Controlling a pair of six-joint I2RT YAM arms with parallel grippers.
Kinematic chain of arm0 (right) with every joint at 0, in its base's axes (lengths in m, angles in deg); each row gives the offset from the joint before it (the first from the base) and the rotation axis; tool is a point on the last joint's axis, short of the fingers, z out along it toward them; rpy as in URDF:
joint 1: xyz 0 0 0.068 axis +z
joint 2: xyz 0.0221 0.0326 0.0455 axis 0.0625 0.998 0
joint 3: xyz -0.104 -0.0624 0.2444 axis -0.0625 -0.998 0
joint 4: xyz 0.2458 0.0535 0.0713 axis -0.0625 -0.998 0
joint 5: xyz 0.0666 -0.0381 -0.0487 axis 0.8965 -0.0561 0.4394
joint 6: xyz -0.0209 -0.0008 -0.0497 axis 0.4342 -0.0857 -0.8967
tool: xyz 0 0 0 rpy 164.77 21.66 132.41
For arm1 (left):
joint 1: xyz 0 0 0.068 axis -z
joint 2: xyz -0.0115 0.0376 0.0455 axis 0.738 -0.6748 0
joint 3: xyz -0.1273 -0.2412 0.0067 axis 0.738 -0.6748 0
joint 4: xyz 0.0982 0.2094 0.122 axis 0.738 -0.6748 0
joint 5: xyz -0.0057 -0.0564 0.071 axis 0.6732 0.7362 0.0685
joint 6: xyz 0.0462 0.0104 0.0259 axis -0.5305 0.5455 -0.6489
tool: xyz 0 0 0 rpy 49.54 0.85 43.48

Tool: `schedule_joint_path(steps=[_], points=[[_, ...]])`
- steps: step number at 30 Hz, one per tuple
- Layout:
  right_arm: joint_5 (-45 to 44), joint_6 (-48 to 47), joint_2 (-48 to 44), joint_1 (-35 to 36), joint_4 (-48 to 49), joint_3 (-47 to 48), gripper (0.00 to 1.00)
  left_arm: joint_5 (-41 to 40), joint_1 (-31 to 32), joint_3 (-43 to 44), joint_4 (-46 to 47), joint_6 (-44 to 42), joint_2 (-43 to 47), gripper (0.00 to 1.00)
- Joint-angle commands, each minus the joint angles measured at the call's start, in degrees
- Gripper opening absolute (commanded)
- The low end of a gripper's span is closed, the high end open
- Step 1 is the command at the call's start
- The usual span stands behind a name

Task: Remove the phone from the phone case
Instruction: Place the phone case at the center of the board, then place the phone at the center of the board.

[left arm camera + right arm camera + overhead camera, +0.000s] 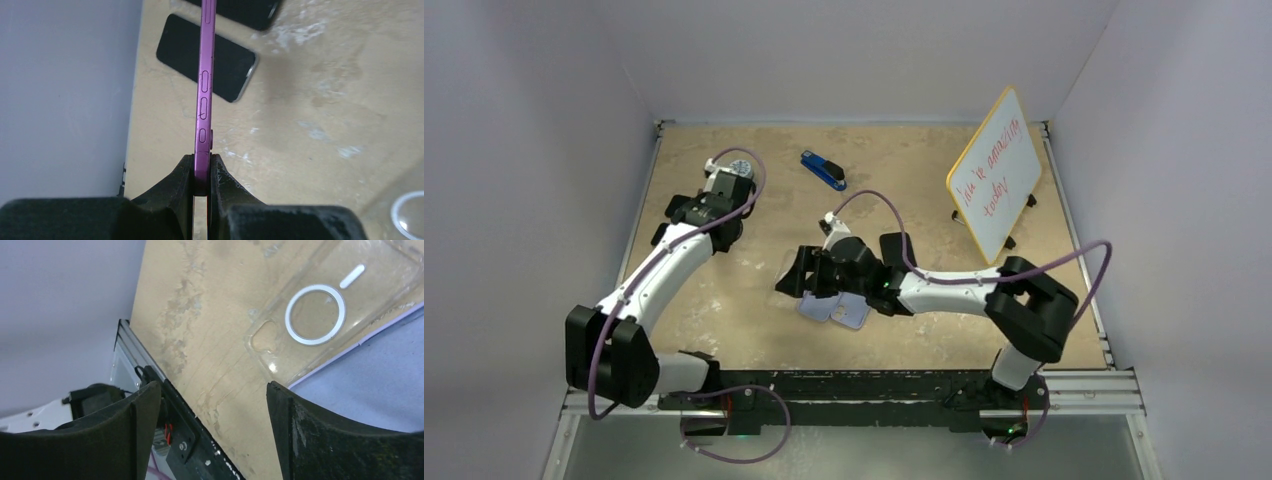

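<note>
Purple phone (205,90), out of its cover, is standing edge-on between the fingers of the left pincer (202,162). That pincer is pressing together on the phone's near end. The side buttons are facing the camera, and the body is running straight out from the fingertips. Beyond and beneath it, a dark flat rectangle (230,70) is lying on the tan desk (320,125). A second dark one (250,10) is showing just past it at the far edge of the view.

The right pincer (215,390) is hanging with its black fingers (145,410) spread wide, gripping nothing and touching nothing. Ahead of it and to its right, the clear phone case (300,350) is lying flat on the desk. Its white ring (288,315) and a short white bar are showing through. A pale lavender phone case is lying beside the case, right of the pincer; whether the two are overlapping I cannot tell. Far beyond the right pincer, a whiteboard (996,175) with red writing is leaning upright.
</note>
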Motion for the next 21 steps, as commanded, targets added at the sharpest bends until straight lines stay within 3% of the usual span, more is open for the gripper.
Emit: schedule_joint_path(steps=[1, 10, 17, 21], points=[[-2.01, -10.94, -6.75, 0.11, -6.02, 0.52, 0.81, -1.86, -5.98, -0.59, 3.33, 1.49, -1.52, 0.00], [-2.14, -15.81, -10.76, -0.72, -4.44, -4.69, 0.83, -3.97, -16.23, -2.45, 4.10, 3.21, -4.75, 0.00], [-14.51, -21.63, -16.92, -1.32, -0.71, -12.39, 0.83, -3.10, -22.81, -2.62, 3.56, 4.00, -9.88, 0.00], [-18.89, -21.89, -20.35, -1.73, 4.44, -17.60, 0.83, -2.81, -23.09, -0.75, 0.15, 5.80, -13.71, 0.00]])
